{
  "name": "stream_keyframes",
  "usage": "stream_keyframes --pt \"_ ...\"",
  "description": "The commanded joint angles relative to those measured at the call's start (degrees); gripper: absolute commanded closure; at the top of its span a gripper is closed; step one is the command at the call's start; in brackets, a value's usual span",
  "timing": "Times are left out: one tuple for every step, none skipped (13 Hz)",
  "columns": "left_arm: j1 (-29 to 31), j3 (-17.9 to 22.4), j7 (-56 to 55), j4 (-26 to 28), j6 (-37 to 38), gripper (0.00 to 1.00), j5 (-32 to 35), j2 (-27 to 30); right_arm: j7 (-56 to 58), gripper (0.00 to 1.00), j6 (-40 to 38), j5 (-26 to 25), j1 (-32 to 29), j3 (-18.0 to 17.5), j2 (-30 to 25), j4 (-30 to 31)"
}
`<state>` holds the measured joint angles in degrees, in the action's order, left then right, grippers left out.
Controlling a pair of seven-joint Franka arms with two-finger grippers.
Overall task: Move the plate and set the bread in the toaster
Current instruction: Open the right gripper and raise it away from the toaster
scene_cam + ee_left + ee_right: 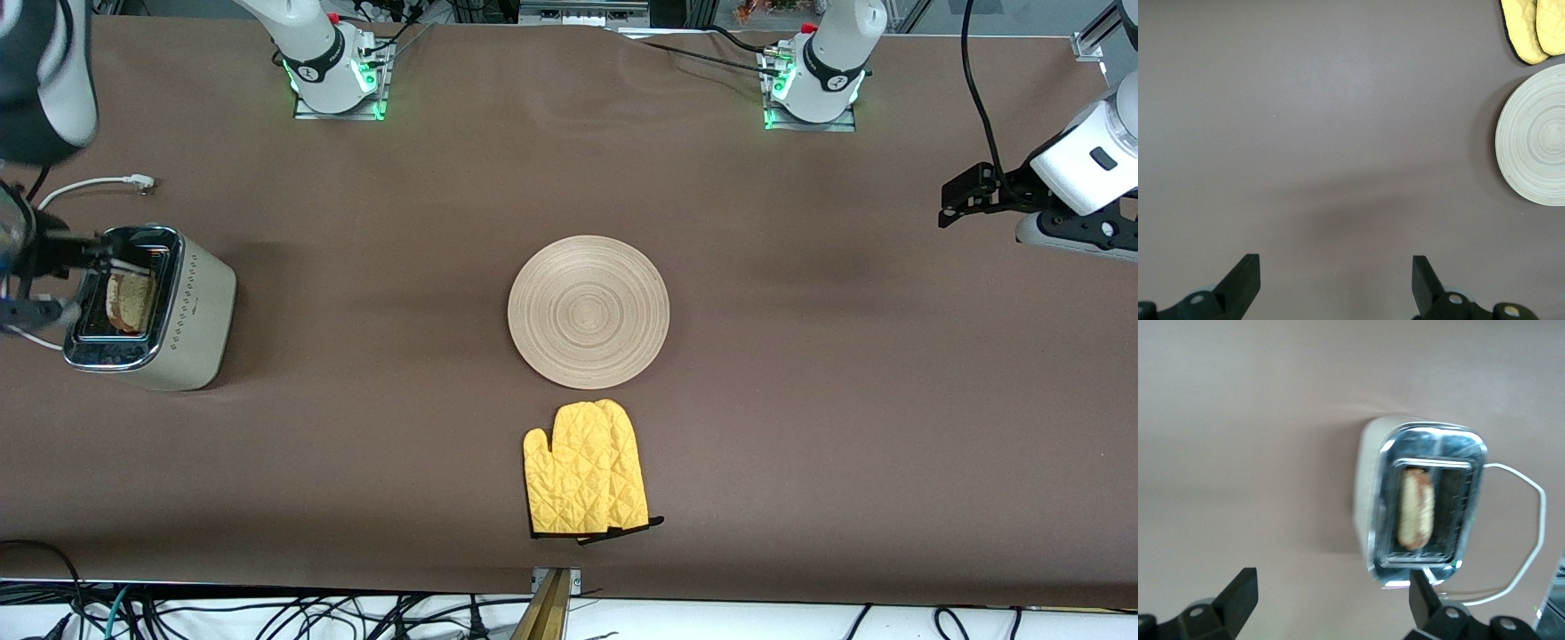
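Observation:
The cream toaster [191,320] stands at the right arm's end of the table. The brown bread [132,300] stands on edge in one of its slots, and the right wrist view shows the toaster [1368,493] and the bread [1415,509] from above. My right gripper [49,280] is open and empty, up beside the toaster's top [1331,603]. The round wooden plate [589,311] lies mid-table with nothing on it and also shows in the left wrist view [1535,137]. My left gripper [948,206] is open and empty over bare table at the left arm's end [1335,283].
A yellow oven mitt [582,471] lies just nearer the front camera than the plate, and its tips show in the left wrist view [1531,30]. The toaster's white cord [89,184] runs toward the robots' bases and loops beside the toaster [1531,520]. A brown cloth [356,462] covers the table.

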<state>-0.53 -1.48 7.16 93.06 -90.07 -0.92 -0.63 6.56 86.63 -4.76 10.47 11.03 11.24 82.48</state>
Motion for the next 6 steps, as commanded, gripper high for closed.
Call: stream_keyframes --pt "-0.17 0.34 -0.21 -0.07 0.60 0.00 -1.01 0.63 -0.84 0.00 -2.51 2.90 -0.28 -4.43 -6.57 2.86" --pt "-0.17 0.34 -0.21 -0.07 0.60 0.00 -1.01 0.63 -1.97 0.00 -4.35 4.39 -0.28 -4.78 -7.62 2.86" --pt "-0.17 0.25 -0.30 -0.07 0.60 0.00 -1.01 0.63 -2.94 0.00 -4.80 4.67 -0.28 -4.87 -8.16 2.86" --pt "-0.17 0.25 -0.30 -0.07 0.60 0.00 -1.01 0.63 -3.04 0.00 -4.89 4.67 -0.28 -4.96 -8.25 2.86" --pt "-0.17 0.34 -0.13 -0.07 0.60 0.00 -1.01 0.63 -3.04 0.00 -4.98 4.67 -0.28 -5.14 -8.25 2.86" --pt "-0.17 0.25 -0.13 -0.07 0.60 0.00 -1.01 0.63 -2.52 0.00 -5.07 4.67 -0.28 -5.14 -8.25 2.86"
